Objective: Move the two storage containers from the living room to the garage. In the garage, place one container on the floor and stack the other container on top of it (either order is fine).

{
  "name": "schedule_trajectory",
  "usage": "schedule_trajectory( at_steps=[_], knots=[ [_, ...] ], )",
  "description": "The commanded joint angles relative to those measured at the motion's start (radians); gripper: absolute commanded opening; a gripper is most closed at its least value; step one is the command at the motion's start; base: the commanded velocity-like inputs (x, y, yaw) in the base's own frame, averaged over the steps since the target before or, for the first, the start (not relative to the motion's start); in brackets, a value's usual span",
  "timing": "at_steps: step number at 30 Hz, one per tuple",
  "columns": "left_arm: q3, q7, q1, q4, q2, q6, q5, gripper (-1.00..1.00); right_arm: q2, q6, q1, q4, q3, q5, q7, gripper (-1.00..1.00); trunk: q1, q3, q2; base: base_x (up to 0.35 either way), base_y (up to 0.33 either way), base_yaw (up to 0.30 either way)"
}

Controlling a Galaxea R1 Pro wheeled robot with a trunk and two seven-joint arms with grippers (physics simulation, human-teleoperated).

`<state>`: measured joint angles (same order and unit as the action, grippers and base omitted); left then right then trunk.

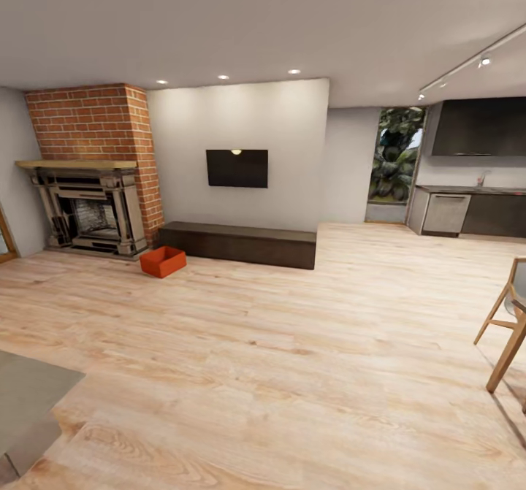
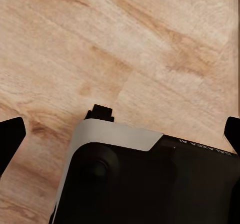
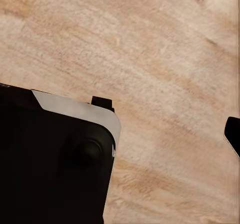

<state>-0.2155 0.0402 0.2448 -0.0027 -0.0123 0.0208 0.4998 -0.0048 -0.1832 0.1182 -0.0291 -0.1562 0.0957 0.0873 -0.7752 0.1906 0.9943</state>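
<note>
Both grippers hang over wood plank floor [image 2: 150, 43], fingertips [image 2: 11, 134] spread apart and empty; one orange-red storage container [image 1: 163, 261] sits centre-left of the head view, by the brick fireplace [image 1: 91, 205], well ahead

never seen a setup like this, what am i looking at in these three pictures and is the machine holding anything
This is a simulated wheeled robot with two arms. The big picture comes from a camera on its head, looking across a living room: a brick fireplace, a dark low cabinet, a wall screen and a wooden chair. One orange-red bin sits on the wood plank floor between the fireplace and the cabinet.

The two small pictures come from cameras near each gripper, pointing down at the same wood floor and the robot's black base. The left gripper has its dark fingertips far apart with nothing between them. Of the right gripper, one fingertip shows.
</note>
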Motion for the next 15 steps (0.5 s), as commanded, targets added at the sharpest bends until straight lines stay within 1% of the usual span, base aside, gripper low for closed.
schedule_trajectory(
  at_steps=[1,15],
  knots=[
    [-0.008,0.003,0.001,0.0,0.0,0.002,0.008,1.0,0.0,-0.004,0.001,-0.003,-0.003,0.01,0.006,1.0,-0.001,0.001,0.001,0.324,0.0,0.0],
    [-0.008,0.003,0.001,0.0,0.0,-0.004,0.008,1.0,0.002,-0.003,0.001,-0.003,-0.002,0.01,0.012,1.0,-0.001,0.001,0.001,0.324,0.0,0.0]
  ],
)
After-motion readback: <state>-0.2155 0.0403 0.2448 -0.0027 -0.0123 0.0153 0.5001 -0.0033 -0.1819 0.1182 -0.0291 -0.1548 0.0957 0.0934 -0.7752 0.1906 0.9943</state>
